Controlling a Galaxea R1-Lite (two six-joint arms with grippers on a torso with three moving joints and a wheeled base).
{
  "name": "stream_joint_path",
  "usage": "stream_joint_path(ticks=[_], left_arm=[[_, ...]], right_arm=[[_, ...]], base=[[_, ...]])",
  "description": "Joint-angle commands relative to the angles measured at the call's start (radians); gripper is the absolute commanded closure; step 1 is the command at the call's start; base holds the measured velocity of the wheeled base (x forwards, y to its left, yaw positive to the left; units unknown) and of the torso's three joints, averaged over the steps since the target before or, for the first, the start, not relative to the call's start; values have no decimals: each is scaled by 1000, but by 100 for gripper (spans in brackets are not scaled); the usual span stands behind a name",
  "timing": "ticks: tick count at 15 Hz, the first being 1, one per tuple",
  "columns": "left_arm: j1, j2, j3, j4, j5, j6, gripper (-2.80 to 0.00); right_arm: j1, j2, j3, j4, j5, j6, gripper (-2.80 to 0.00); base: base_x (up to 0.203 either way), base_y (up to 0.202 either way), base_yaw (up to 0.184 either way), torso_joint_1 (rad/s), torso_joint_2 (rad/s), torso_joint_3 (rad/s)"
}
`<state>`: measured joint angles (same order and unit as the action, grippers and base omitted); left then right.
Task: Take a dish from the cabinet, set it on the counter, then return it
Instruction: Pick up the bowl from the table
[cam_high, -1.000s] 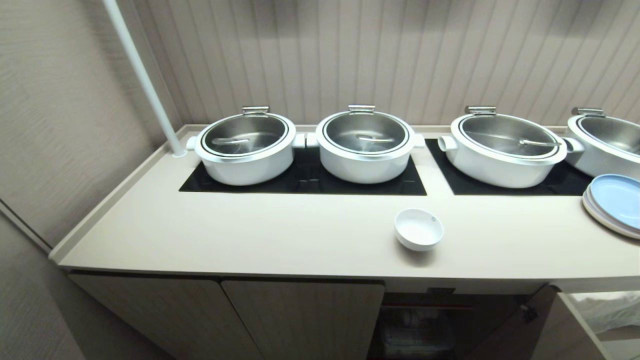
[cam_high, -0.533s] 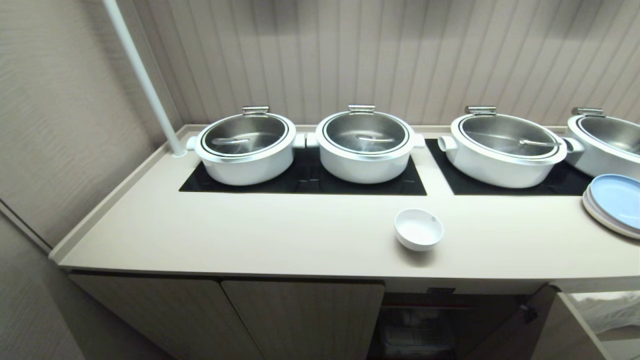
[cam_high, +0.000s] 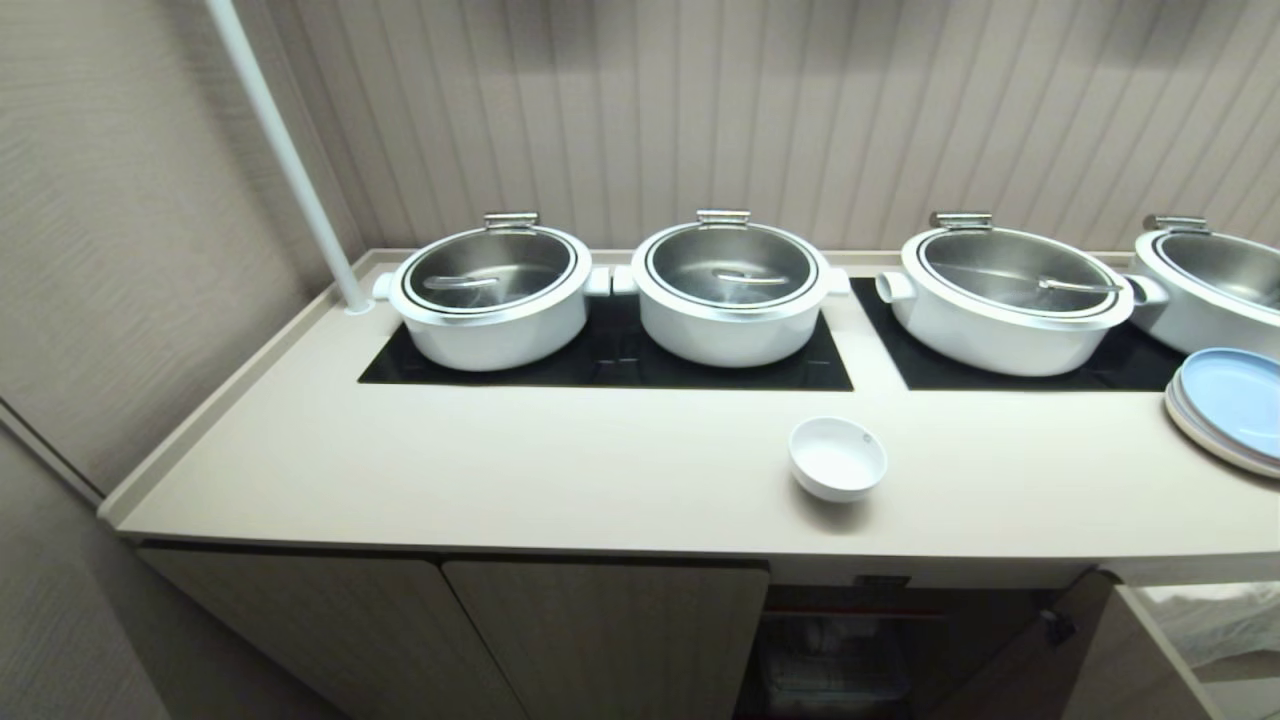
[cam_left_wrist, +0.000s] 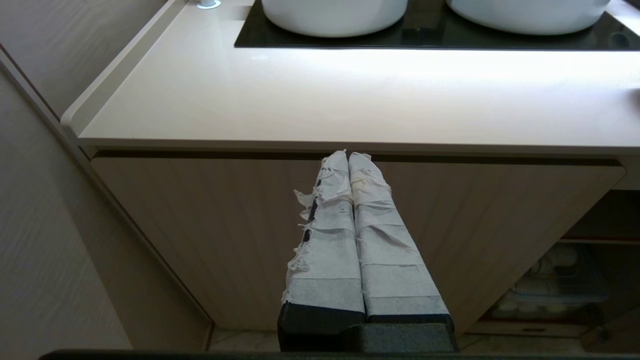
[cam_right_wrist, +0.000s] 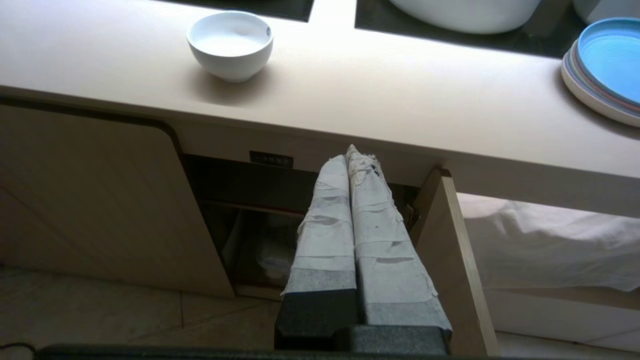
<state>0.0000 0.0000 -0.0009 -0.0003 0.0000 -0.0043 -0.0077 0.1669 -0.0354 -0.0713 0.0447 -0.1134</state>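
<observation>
Head view lacks both arms, dish (cam_high: 837, 458) on counter (cam_high: 500, 470), wrist views show left claw (cam_left_wrist: 348, 155), right claw (cam_right_wrist: 350, 152) closed, empty

The bowl (cam_high: 837, 458) looks like glossy ceramic, the tabletop (cam_high: 520, 470) smooth and matt, the pot lids (cam_high: 730, 262) clear glass.

left tool (cam_left_wrist: 348, 155): long fingers wrapped in frayed white tape, black base | right tool (cam_right_wrist: 350, 152): same
</observation>
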Motion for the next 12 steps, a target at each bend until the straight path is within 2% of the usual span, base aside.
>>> stream_joint_path(ticks=[1,4,8,12], left_arm=[[0,0,0,-1,0,0,0],[0,0,1,-1,0,0,0],[0,0,-1,0,0,0,0],[0,0,-1,0,0,0,0]], right_arm=[[0,123,-33,-6,3,-3,0],[1,297,-124,-9,9,-18,0],[9,552,-285,-1,77,-24,0],[23,768,-416,3,94,-47,0]], base=[[0,0,0,0,0,0],[0,0,0,0,0,0],[0,0,0,0,0,0],[0,0,0,0,0,0]])
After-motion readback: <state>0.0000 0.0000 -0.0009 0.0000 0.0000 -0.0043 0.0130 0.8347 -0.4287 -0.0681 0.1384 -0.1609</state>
